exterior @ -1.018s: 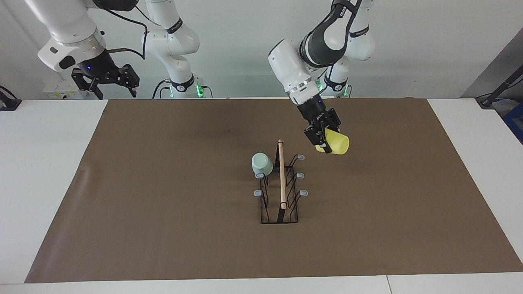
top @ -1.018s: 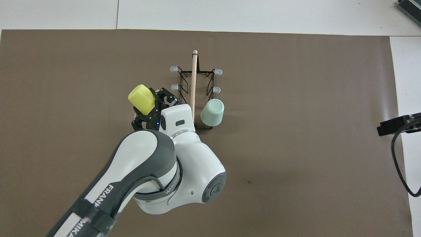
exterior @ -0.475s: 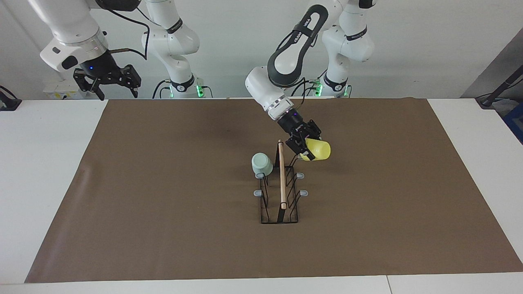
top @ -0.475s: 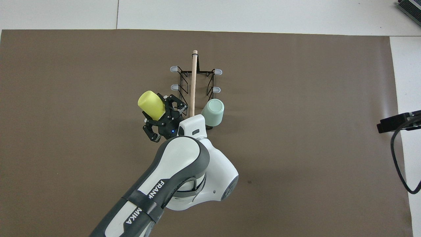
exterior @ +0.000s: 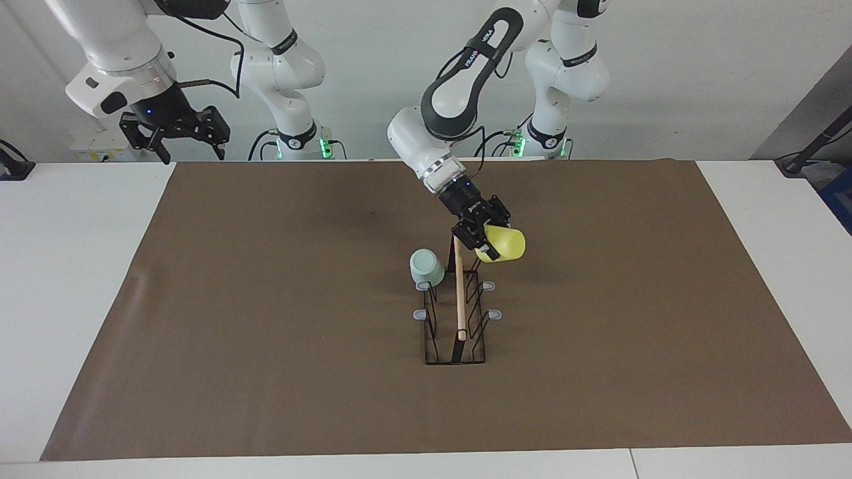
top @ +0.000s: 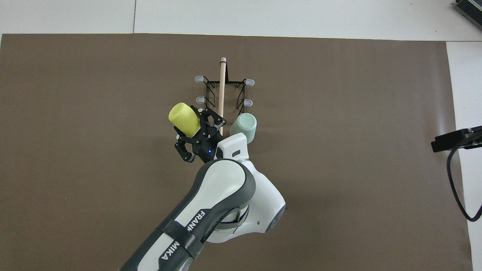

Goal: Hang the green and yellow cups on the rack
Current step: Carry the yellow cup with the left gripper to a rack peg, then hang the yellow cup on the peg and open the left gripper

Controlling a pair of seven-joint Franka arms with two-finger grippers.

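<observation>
The rack (exterior: 456, 319) (top: 221, 87) stands mid-mat, its wooden rod pointing away from the robots. The green cup (exterior: 426, 267) (top: 243, 128) hangs mouth-down on the peg nearest the robots, on the right arm's side. My left gripper (exterior: 488, 242) (top: 196, 125) is shut on the rim of the yellow cup (exterior: 506, 244) (top: 183, 119). It holds the cup tilted against the rack's matching peg on the left arm's side. The cup hides that peg, so I cannot tell whether it sits on it. My right gripper (exterior: 176, 135) waits open, raised over the table's edge at the right arm's end.
A brown mat (exterior: 266, 346) covers most of the white table (exterior: 73, 279). Several grey-tipped pegs (exterior: 494, 313) farther from the robots carry nothing. A dark cable (top: 457, 188) loops out from the right arm, above the table.
My left arm has swung the yellow cup in from the left arm's side to the rack's peg nearest the robots. The green cup and the right arm have stayed put.
</observation>
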